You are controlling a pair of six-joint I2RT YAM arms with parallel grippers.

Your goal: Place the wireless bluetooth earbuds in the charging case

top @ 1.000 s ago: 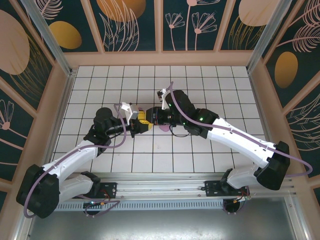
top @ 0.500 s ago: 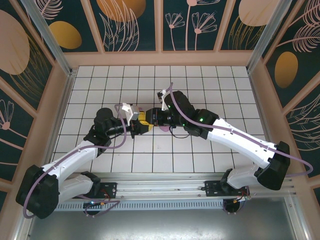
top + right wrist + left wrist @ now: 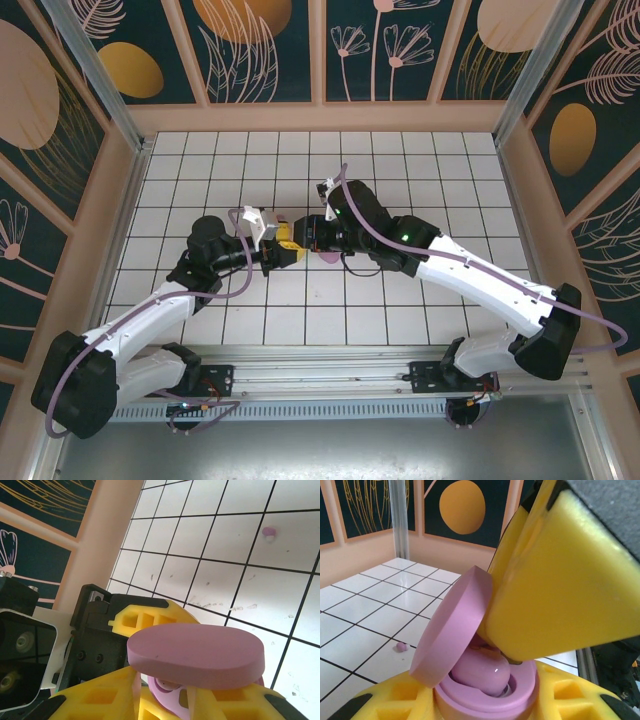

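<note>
From above, the two arms meet at the middle of the tiled bench [image 3: 400,160]. The left tool [image 3: 284,251] and right tool [image 3: 309,236] stand nose to nose. A sliver of the pink charging case [image 3: 327,257] shows just beside them.

In the left wrist view, the left tool is clenched on the case at the bottom of the frame. The lid [image 3: 452,630] is tipped open toward the left. What looks like an earbud [image 3: 480,672] sits in the well, with a right-tool finger [image 3: 555,580] pressing in from the upper right. A loose earbud [image 3: 400,646] lies on the bench at lower left.

In the right wrist view, the lid spans the lower middle and a loose earbud lies at upper right. The right tool has let go.

This looks like the seating step. Next, the right tool should back off straight so it does not drag the bud out, then fetch a loose one.
</note>
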